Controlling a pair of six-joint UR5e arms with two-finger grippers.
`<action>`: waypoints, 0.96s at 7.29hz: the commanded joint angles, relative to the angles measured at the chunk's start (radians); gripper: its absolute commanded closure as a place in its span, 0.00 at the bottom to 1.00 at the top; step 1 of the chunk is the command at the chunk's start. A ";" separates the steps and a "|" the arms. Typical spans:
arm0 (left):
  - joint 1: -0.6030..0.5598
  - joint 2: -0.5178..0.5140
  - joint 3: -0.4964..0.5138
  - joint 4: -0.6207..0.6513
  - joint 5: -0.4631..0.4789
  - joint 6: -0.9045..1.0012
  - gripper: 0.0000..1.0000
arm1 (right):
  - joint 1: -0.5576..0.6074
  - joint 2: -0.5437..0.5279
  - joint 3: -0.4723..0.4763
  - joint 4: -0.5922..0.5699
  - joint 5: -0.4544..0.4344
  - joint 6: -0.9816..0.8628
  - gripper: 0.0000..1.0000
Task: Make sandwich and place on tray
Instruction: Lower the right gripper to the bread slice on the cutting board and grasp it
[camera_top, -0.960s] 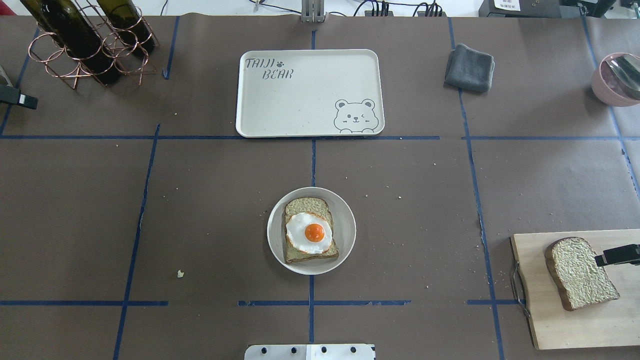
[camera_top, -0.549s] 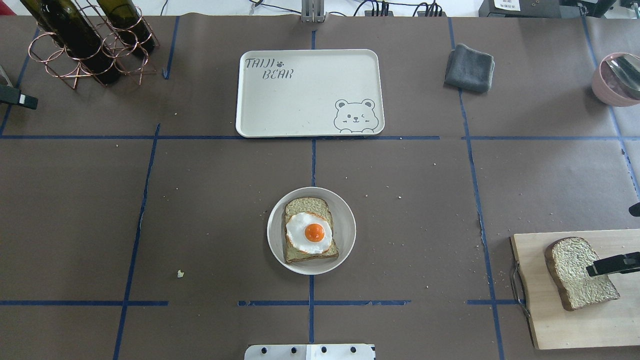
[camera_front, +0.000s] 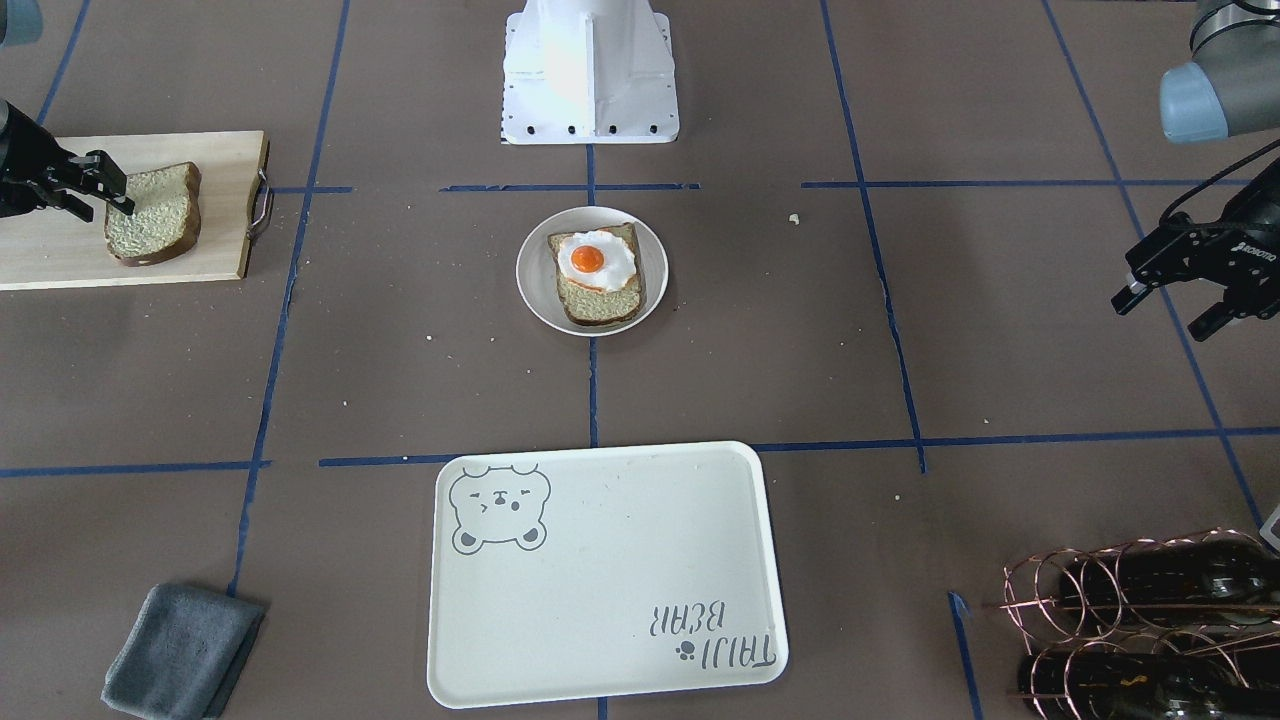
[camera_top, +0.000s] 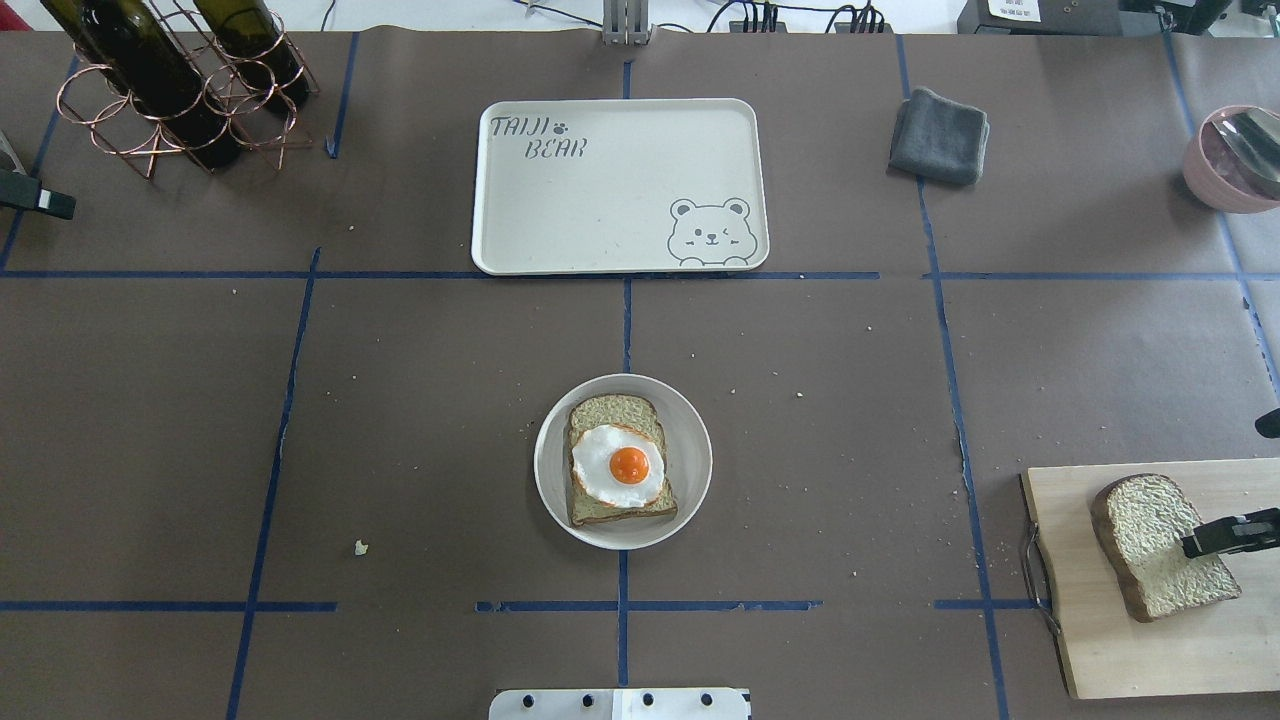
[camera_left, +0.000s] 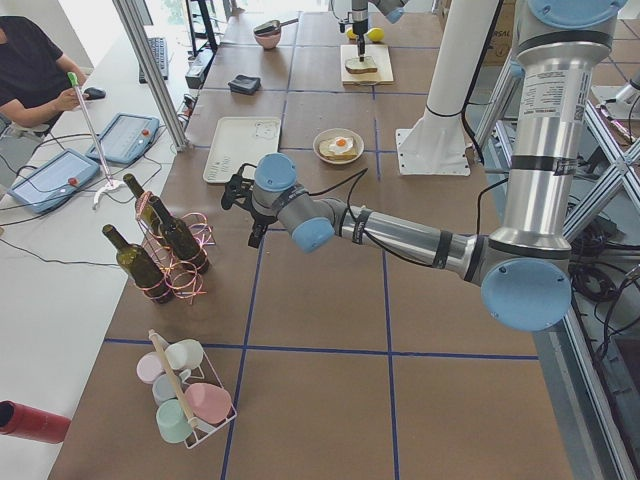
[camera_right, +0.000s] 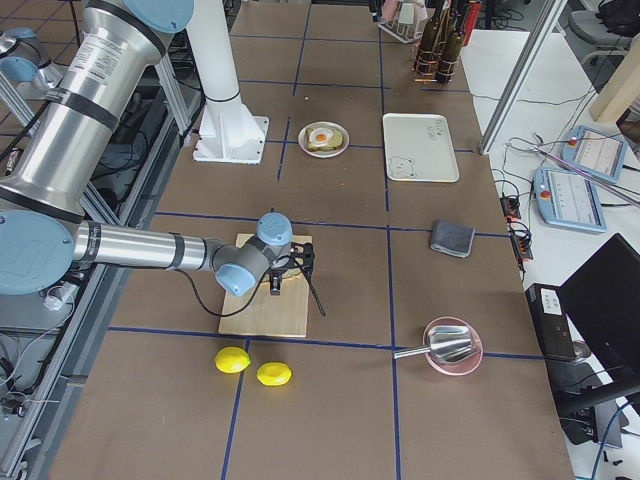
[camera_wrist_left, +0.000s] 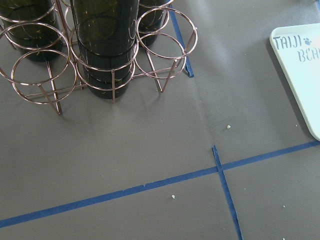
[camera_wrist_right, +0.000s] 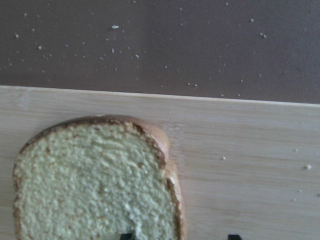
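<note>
the right fingers (camera_top: 1215, 540) enter the overhead view from the 3 o'clock edge, and the arm behind them is cut off. the wrist view catches only two dark tips at its lower border. they are spread, one over the crumb of the loose bread slice (camera_top: 1150, 550) and one past its crust over the board, with nothing clamped. that slice lies flat on the pale wooden cutting board (camera_top: 1100, 650) at 4 o'clock of the surface (camera_top: 420, 420). it is porous and pale with a dark brown crust, and the board's far side runs out of frame.

the left fingers (camera_front: 1130, 296) hang released, apart and empty, near the copper wire rack of dark bottles (camera_wrist_left: 100, 60). the bottle tops are cropped.

at centre, a round white plate (camera_top: 555, 470) holds the lower slice (camera_top: 612, 412), about half hidden under a glossy white egg (camera_top: 600, 480) with a domed orange yolk. the tray (camera_top: 600, 200), matte cream with rounded corners and a raised rim, lies bare at 12 o'clock of the plate. a folded grey cloth (camera_top: 940, 135) sits at 2 o'clock. crumbs speckle the brown paper cover.
</note>
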 joint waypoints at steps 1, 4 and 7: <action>0.000 0.000 -0.001 0.000 0.000 0.000 0.00 | 0.002 -0.002 -0.004 0.001 0.000 0.000 0.96; 0.000 0.000 0.006 -0.002 0.000 0.000 0.00 | 0.005 0.002 0.013 0.004 0.007 0.005 1.00; 0.000 -0.002 0.009 -0.002 0.000 -0.001 0.00 | 0.022 -0.011 0.088 0.006 0.017 0.011 1.00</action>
